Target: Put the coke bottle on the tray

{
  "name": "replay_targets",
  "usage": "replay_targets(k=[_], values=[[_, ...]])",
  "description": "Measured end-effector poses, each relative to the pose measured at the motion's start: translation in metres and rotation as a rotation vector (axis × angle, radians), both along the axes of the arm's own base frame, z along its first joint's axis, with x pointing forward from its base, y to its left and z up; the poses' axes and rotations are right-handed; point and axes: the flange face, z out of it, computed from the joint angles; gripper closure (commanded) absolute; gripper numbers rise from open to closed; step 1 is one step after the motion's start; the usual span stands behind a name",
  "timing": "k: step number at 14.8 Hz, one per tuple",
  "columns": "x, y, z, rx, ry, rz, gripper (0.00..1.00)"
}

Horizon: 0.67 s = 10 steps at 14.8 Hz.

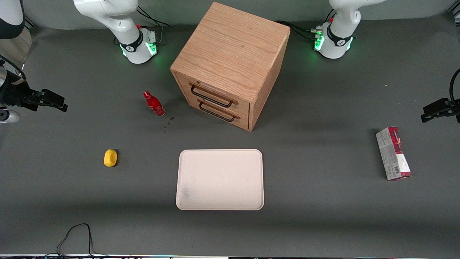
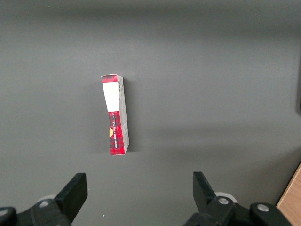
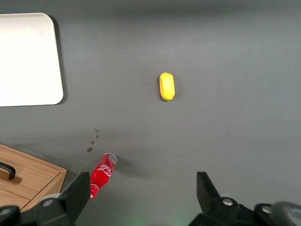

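The coke bottle (image 1: 153, 104), a slim red bottle with a red cap and white lettering, stands upright on the grey table beside the wooden cabinet (image 1: 230, 61). It is farther from the front camera than the tray (image 1: 220, 180), a flat cream-pink rectangle that carries nothing. My gripper (image 1: 57, 101) hangs well above the table toward the working arm's end, apart from both. Its fingers are spread wide with nothing between them. The right wrist view shows the gripper (image 3: 142, 186) open, the coke bottle (image 3: 102, 173) close by one finger, and a corner of the tray (image 3: 28, 59).
A yellow lump (image 1: 110, 158) (image 3: 167, 86) lies on the table beside the tray, toward the working arm's end. A red-and-grey carton (image 1: 393, 153) (image 2: 115, 115) lies toward the parked arm's end. Brown specks (image 1: 169, 122) dot the table near the bottle. A black cable (image 1: 75, 237) loops at the front edge.
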Motion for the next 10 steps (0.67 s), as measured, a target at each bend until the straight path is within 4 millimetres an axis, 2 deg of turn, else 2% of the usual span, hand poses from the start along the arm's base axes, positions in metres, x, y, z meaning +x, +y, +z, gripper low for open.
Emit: replay_targets(k=[8, 10], values=[[0.0, 0.002, -0.002, 0.0, 0.008, 0.003, 0.0], [-0.003, 0.016, -0.001, 0.0, 0.015, 0.024, 0.0]])
